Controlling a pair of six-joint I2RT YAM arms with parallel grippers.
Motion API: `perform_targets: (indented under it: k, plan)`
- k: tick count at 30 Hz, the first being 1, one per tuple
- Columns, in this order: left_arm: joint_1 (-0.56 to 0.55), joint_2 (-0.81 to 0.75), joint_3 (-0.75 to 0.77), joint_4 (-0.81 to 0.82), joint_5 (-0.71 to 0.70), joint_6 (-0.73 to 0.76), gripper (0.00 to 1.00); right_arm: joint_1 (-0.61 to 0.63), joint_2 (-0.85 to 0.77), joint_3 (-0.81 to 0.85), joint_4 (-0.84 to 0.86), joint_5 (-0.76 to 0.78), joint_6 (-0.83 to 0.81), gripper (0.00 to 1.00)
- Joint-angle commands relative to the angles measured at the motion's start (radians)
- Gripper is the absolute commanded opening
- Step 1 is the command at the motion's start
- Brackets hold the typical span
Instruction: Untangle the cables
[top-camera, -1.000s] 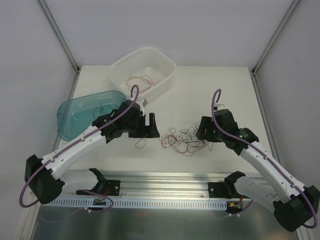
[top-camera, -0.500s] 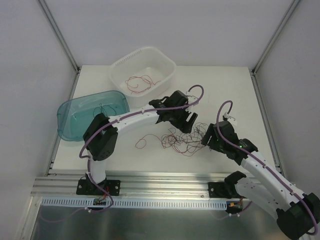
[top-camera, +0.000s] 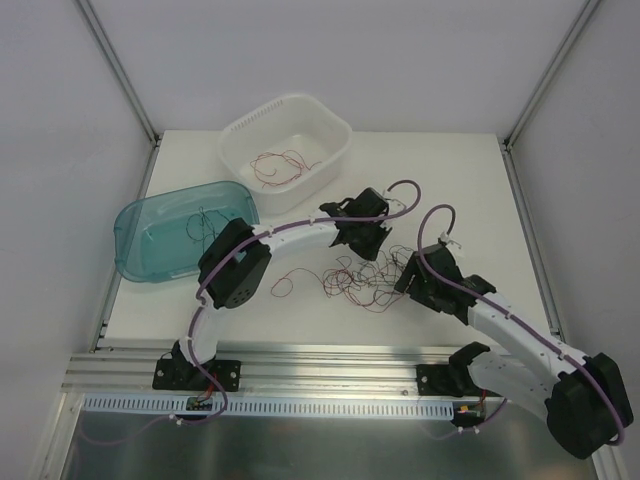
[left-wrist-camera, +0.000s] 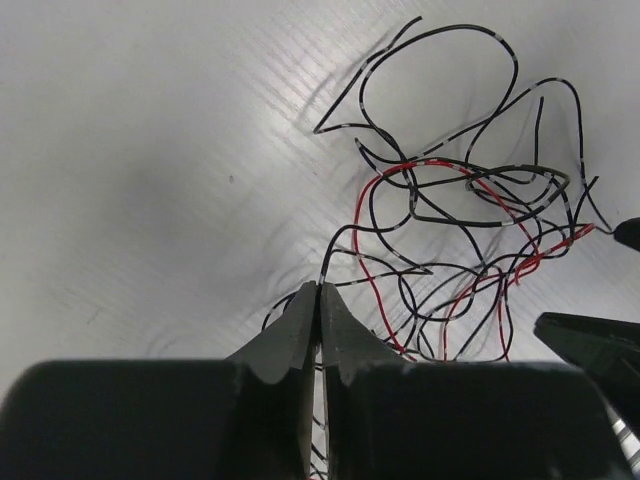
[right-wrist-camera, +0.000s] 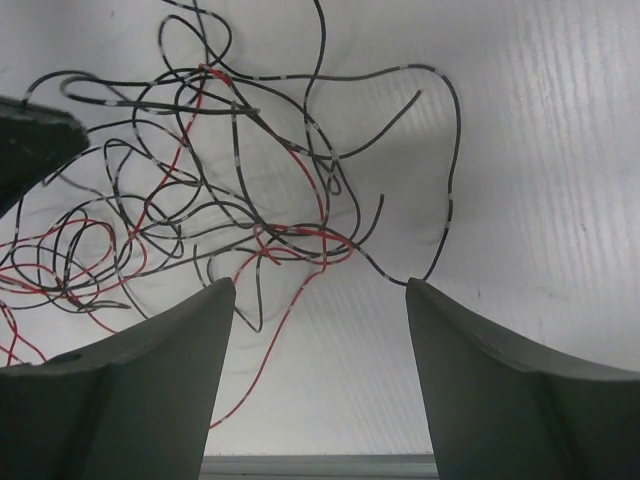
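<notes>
Red & black cables (top-camera: 365, 282) lie in a loose clump on the counter (top-camera: 450, 170), btwn both arms. Left tool (left-wrist-camera: 318, 292) pinched tight shut, a black strand running into its tips. Right tool (right-wrist-camera: 320, 290) wide open over clump's right edge, holding nothing.

You will find no text, label, brand, number or sign that can be read in any of the three views.
</notes>
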Motion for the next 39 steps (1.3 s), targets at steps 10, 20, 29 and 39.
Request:
perform_targets:
  k: [10, 20, 29, 39]
  plan:
    - [-0.003, -0.539, -0.311, 0.048, -0.147, -0.208, 0.0, -0.002, 0.242, 0.005, 0.212, 0.035, 0.047, 0.36]
    - [0.072, -0.831, -0.486, -0.012, -0.204, -0.363, 0.0, -0.143, 0.149, -0.025, 0.134, 0.032, -0.013, 0.01]
    - [0.08, -0.833, -0.528, -0.01, -0.144, -0.471, 0.0, -0.068, -0.046, 0.022, 0.256, -0.259, -0.203, 0.31]
    - [0.061, -0.836, -0.559, 0.024, -0.163, -0.595, 0.0, 0.168, -0.003, -0.013, 0.637, -0.298, -0.099, 0.72]
